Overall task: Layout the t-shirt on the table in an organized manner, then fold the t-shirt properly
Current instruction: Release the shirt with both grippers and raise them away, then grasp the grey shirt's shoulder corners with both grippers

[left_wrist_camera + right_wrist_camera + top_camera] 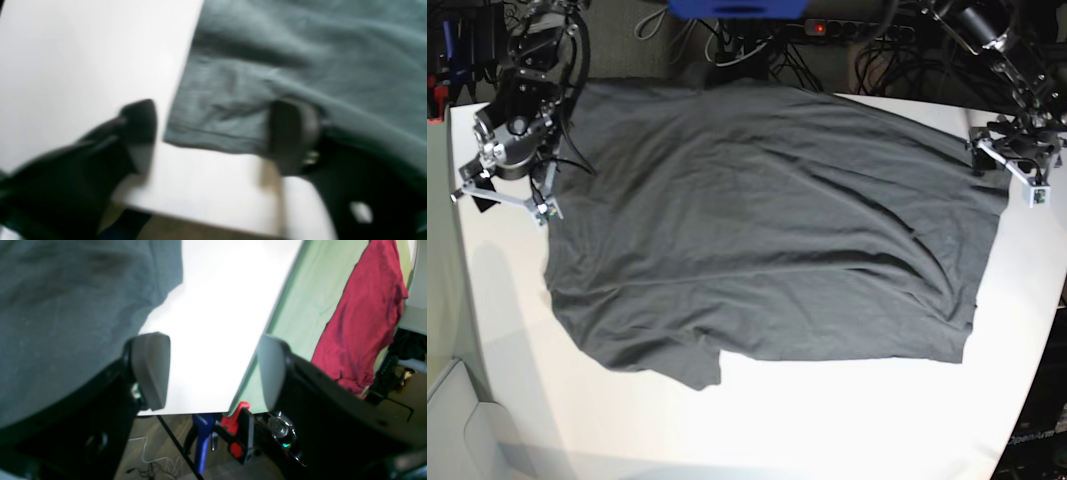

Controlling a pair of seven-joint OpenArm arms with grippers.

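Note:
The dark grey t-shirt (pixel 767 220) lies spread and wrinkled across the white table (pixel 827 420), one sleeve pointing to the near edge. My left gripper (pixel 1012 165) hovers at the shirt's right edge. In the left wrist view it (pixel 217 130) is open, with a hemmed corner of the t-shirt (pixel 227 110) between its fingers; one finger (pixel 293 133) is over the cloth and the other is over bare table (pixel 83 66). My right gripper (pixel 505 200) is at the shirt's left edge. Seen from its own wrist, it (pixel 210 370) is open over bare table (pixel 213 323), with the t-shirt (pixel 66 323) beside its left finger.
Past the table's edge in the right wrist view hang a green cloth (pixel 310 316) and a red cloth (pixel 363 320). Blue and red clamps (pixel 230 430) sit at the table's corner. Cables and a power strip (pixel 827 30) crowd the far side.

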